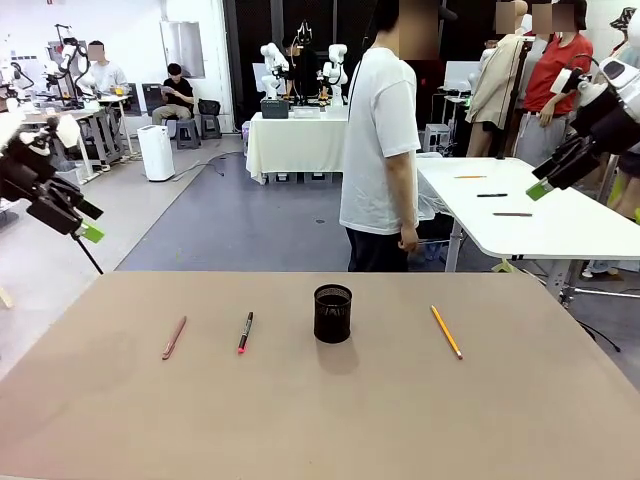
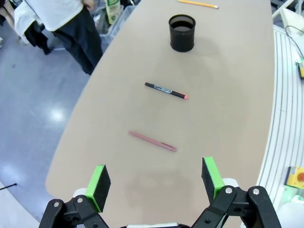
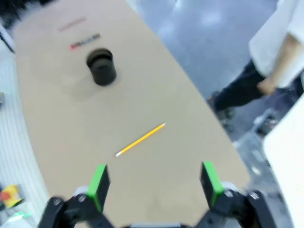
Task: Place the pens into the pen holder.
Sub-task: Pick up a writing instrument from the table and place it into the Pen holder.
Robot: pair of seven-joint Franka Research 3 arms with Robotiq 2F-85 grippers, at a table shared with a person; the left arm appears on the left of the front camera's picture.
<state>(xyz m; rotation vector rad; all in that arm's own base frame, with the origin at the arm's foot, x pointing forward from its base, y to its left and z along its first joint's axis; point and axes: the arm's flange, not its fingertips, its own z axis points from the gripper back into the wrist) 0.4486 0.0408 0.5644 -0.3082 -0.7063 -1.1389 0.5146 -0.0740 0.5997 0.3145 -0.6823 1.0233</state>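
Three pens lie flat on the tan table [image 1: 300,420]: a reddish-brown pen [image 1: 174,337] [image 2: 152,141] at the left, a black pen with a pink-red tip [image 1: 245,331] [image 2: 166,90] [image 3: 84,41] beside it, and a yellow-orange pencil-like pen [image 1: 446,331] [image 2: 198,4] [image 3: 140,139] at the right. The black mesh pen holder [image 1: 332,313] [image 2: 182,32] [image 3: 101,66] stands upright between them, nothing visible in it. My left gripper [image 1: 85,222] [image 2: 156,184] hangs open, high off the table's left side. Equally high off the right side, my right gripper [image 1: 545,182] [image 3: 154,183] is open, above the pencil's end of the table.
A person in a white T-shirt [image 1: 380,150] stands at the table's far edge, hands down. Behind on the right a white table [image 1: 520,215] carries a few more pens. Other people and tables stand farther off.
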